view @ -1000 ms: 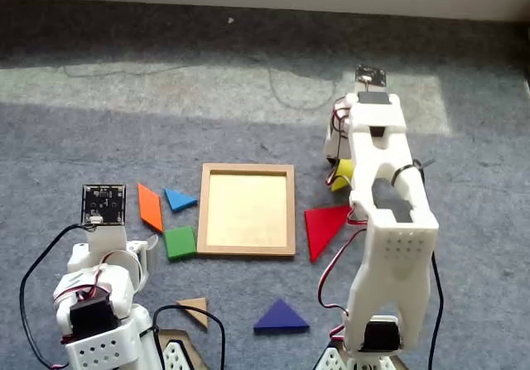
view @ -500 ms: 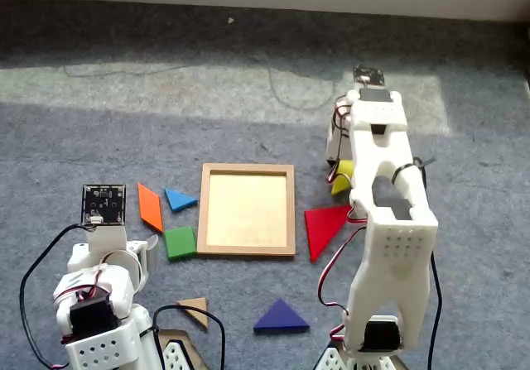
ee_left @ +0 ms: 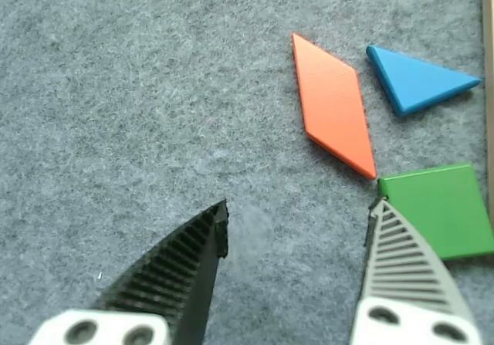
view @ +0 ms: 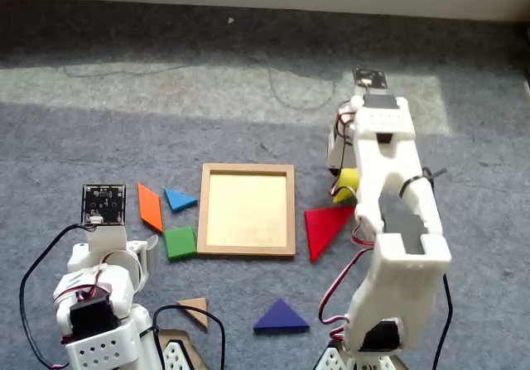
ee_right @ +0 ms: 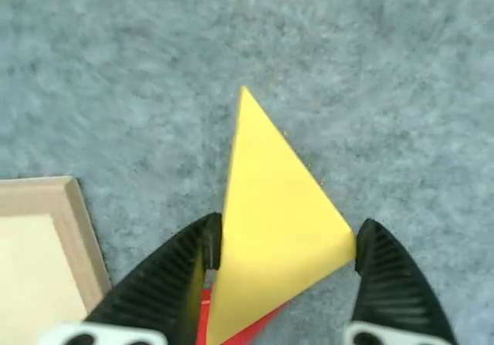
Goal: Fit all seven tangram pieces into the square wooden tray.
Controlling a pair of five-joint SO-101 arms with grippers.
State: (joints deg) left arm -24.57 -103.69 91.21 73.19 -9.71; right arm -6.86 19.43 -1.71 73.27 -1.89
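Observation:
The square wooden tray (view: 247,169) lies on the grey carpet with nothing in it; its corner (ee_right: 46,191) shows in the right wrist view. My right gripper (ee_right: 287,233) is shut on the yellow triangle (ee_right: 270,206), held just right of the tray (view: 345,180) and over the tip of the red triangle (view: 325,225). My left gripper (ee_left: 299,210) is open over bare carpet, close to the green square (ee_left: 440,210), the orange parallelogram (ee_left: 333,104) and the light blue triangle (ee_left: 417,86). These three lie left of the tray.
A dark blue triangle (view: 280,316) and a tan triangle (view: 195,309) lie on the carpet in front of the tray, between the two arm bases. Cables run along the carpet behind the right arm. Open carpet stretches beyond the tray.
The right arm has shifted a little to the right and toward the front with the yellow triangle in its gripper. The left arm has not moved.

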